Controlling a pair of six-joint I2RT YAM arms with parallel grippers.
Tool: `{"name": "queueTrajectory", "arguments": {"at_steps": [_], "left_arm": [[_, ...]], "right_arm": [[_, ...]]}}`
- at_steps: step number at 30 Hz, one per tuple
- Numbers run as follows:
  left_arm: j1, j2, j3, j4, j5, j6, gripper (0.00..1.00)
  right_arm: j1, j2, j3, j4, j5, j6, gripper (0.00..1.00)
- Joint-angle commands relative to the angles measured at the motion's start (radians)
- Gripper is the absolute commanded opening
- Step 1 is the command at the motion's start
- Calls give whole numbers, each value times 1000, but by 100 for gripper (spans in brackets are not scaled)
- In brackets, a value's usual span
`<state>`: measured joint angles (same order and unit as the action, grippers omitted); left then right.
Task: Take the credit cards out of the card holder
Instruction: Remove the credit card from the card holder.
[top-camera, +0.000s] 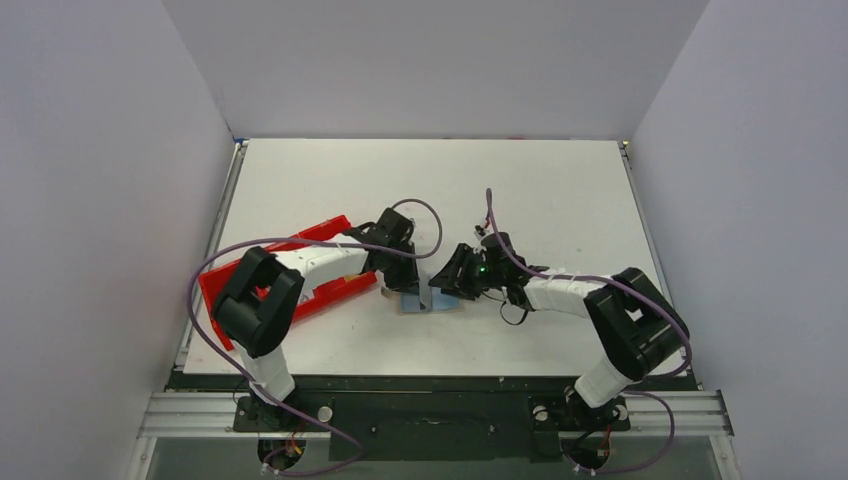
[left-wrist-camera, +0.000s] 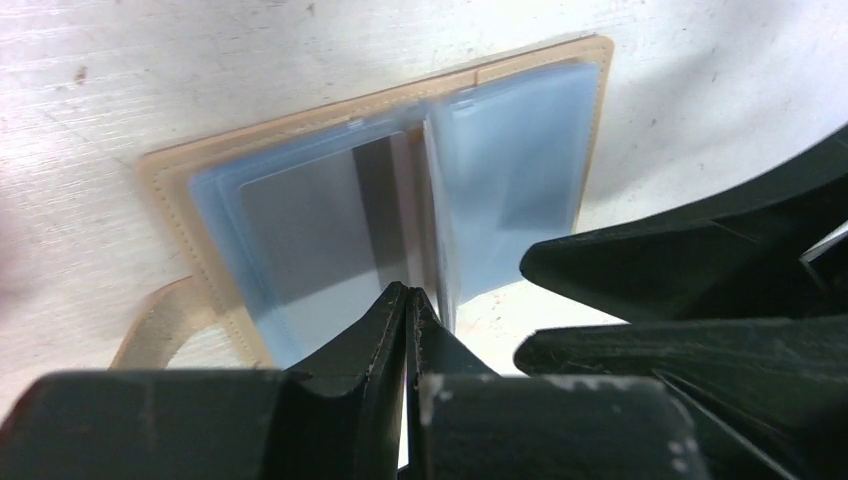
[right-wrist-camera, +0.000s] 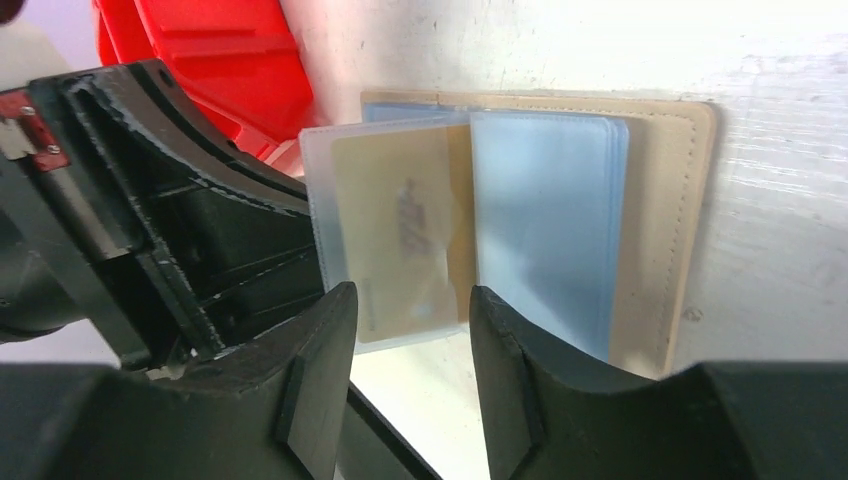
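The card holder (top-camera: 425, 303) is a tan stitched wallet with clear bluish plastic sleeves, not a metal case. It lies open on the white table between the two grippers and also shows in the left wrist view (left-wrist-camera: 170, 190) and the right wrist view (right-wrist-camera: 680, 200). A tan/gold card (right-wrist-camera: 400, 220) sits inside a clear sleeve that stands up from the spine. Pale bluish sleeves (right-wrist-camera: 545, 220) lie flat on the right half. My left gripper (left-wrist-camera: 410, 292) is shut, its tips at the spine beside the raised sleeve. My right gripper (right-wrist-camera: 410, 295) is open just short of the tan card's sleeve.
A red tray (top-camera: 330, 230) lies left of the holder, partly under my left arm, and shows in the right wrist view (right-wrist-camera: 200, 50). A tan strap (left-wrist-camera: 150, 325) hangs from the holder's left edge. The two grippers are close together over the holder.
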<state>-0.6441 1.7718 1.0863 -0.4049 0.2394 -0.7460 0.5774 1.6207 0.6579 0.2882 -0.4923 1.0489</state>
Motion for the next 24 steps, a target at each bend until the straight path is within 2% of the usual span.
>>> {"name": "queueTrajectory", "arguments": {"at_steps": [1,6,14,19,24], "left_arm": [[-22,14,64,51,27,-8,0],[-50,37,113,58,38,-13,0],[-84,109,181,48,36,-13,0],[-86,107,192,37,29,-12,0],[-73,56,185,-5,-32,-3,0]], "right_arm": [[4,-122,50,-141,118,-81,42],[3,-226,72,-331,265,-144,43],[-3,-327,53,-461,406,-168,43],[5,-335,67,-514,449,-205,42],[64,-272,118,-542,485,-239,39]]}}
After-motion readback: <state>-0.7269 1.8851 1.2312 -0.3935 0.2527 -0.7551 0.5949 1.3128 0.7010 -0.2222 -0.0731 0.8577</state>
